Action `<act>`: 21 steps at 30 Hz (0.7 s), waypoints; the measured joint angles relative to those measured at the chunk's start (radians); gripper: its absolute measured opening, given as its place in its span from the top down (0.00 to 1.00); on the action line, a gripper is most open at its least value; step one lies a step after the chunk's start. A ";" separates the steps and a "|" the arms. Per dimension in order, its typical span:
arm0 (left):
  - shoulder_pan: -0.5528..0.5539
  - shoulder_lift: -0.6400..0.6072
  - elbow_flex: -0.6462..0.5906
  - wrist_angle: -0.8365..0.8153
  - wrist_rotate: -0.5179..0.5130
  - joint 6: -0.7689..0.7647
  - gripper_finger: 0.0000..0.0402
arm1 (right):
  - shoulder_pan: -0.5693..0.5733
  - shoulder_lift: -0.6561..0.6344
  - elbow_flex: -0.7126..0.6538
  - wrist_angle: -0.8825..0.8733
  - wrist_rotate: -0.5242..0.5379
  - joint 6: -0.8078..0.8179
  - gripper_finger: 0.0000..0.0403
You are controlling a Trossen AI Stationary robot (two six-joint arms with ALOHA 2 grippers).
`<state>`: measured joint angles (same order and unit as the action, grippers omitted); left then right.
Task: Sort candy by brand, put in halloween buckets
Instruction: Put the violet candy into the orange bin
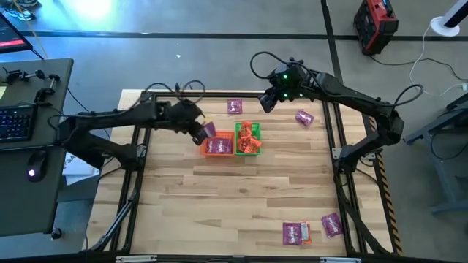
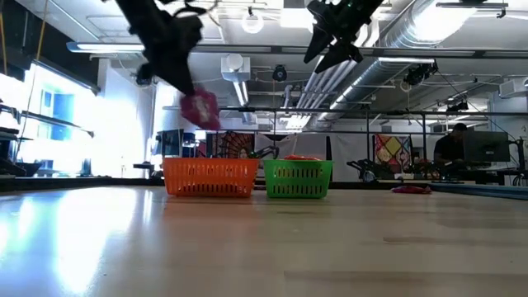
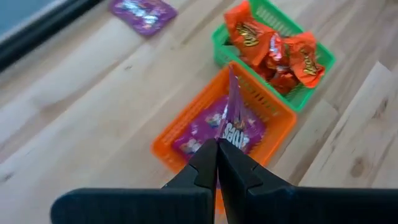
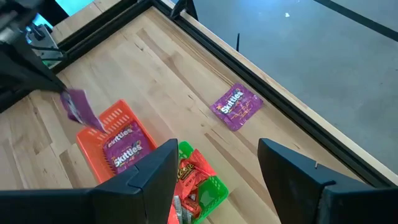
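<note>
My left gripper [image 3: 217, 163] is shut on a purple candy packet [image 2: 200, 107], held above the orange bucket [image 1: 218, 147]. That bucket holds purple packets [image 3: 211, 127]. The green bucket [image 1: 248, 139] stands against its right side, filled with orange-red packets [image 3: 273, 50]. My right gripper [image 4: 214, 168] hangs open and holding nothing, high over the table's far side, behind the green bucket. My left gripper pinches the purple packet by one end [image 3: 226, 127] between its two shut fingers. The fingers slant down from the table's left. The packet sticks out past the fingertips and hangs tilted, lifted clear above the orange bucket's left part.
Loose purple packets lie on the table: one [image 1: 235, 107] behind the buckets, one [image 1: 304, 117] at the far right, two near the front right corner [image 1: 292, 233] [image 1: 333, 224] with an orange-red one [image 1: 306, 234] beside them. A black frame [image 1: 344, 190] borders the table.
</note>
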<state>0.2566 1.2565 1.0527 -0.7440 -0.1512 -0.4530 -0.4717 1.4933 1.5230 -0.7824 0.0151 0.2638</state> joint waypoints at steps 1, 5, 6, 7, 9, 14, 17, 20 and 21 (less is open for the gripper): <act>-0.004 0.024 0.000 0.020 0.013 -0.002 1.00 | 0.000 0.000 0.000 -0.004 0.000 -0.001 0.46; -0.023 0.120 0.000 0.066 0.092 -0.005 1.00 | 0.000 -0.004 0.000 -0.022 0.000 -0.003 0.46; -0.031 0.141 0.000 0.066 0.102 0.003 1.00 | 0.000 -0.006 0.000 -0.023 0.000 -0.003 0.46; -0.041 0.159 0.000 0.063 0.106 0.017 1.00 | 0.000 -0.011 0.000 -0.023 0.000 -0.003 0.46; -0.062 0.193 0.000 0.068 0.091 0.040 1.00 | 0.000 -0.017 0.000 -0.028 0.001 -0.003 0.46; -0.090 0.248 0.000 0.105 0.036 0.100 0.93 | 0.000 -0.028 0.000 -0.037 0.008 0.002 0.46; -0.069 0.252 0.000 0.119 0.033 0.096 0.84 | 0.000 -0.035 0.000 -0.048 0.008 0.013 0.46; -0.039 0.237 0.000 0.115 0.047 0.092 0.74 | 0.000 -0.042 0.000 -0.053 0.008 0.020 0.46; -0.029 0.229 0.000 0.112 0.050 0.092 0.71 | 0.000 -0.044 0.000 -0.055 0.008 0.026 0.46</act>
<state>0.2281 1.4852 1.0527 -0.6315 -0.1009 -0.3613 -0.4717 1.4492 1.5230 -0.8374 0.0227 0.2894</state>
